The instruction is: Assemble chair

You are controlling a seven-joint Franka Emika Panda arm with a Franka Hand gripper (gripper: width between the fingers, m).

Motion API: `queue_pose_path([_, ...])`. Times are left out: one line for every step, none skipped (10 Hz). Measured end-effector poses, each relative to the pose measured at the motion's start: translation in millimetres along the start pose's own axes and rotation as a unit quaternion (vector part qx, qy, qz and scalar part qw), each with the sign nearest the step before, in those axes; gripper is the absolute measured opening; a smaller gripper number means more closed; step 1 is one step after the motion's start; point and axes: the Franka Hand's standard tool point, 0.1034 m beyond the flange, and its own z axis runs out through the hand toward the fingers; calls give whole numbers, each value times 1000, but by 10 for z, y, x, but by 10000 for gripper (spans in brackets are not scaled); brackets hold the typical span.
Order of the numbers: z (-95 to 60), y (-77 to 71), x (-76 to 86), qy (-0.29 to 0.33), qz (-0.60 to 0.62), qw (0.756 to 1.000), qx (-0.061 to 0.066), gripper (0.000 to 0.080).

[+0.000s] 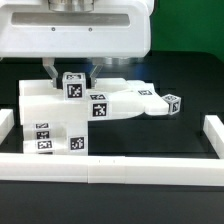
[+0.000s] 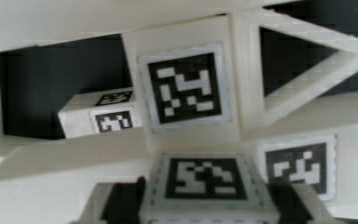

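Tool (image 1: 70, 74) pinched tight, I'm gripping the tagged white block (image 2: 201, 172) directly beneath my wrist, its long axis seemingly running straight out between my fingers (image 2: 117, 200), atop the chair parts (image 1: 48, 104) sitting toward the exterior view's left of the black worktop (image 1: 180, 135).

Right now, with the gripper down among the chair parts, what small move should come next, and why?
Probably a short twist in place. The gripper looks shut on the tagged white block, and a neighbouring tagged part sits close by it, so sideways motion might knock that part.
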Motion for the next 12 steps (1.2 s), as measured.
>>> queue_pose_path([0,-1,0,0,4,1000,0,282])
queue_pose_path([3,-3,0,0,60,998,1,282])
queue_pose_path([4,5,-3,0,103,995,2,282])
queue_pose_path([4,5,-3,0,144,990,2,282])
queue_pose_path([6,2,-2,1,198,980,3,282])
queue_pose_path([7,4,5,5,240,971,7,284])
queue_pose_path([6,7,8,6,261,965,11,284])
queue_pose_path([5,5,11,6,309,951,15,284])
queue_pose_path([4,1,16,7,345,938,17,284])
queue_pose_path([4,-4,22,7,392,920,18,284])
queue_pose_path([3,-7,23,7,417,909,18,284])
queue_pose_path([5,-7,22,7,421,907,18,284])
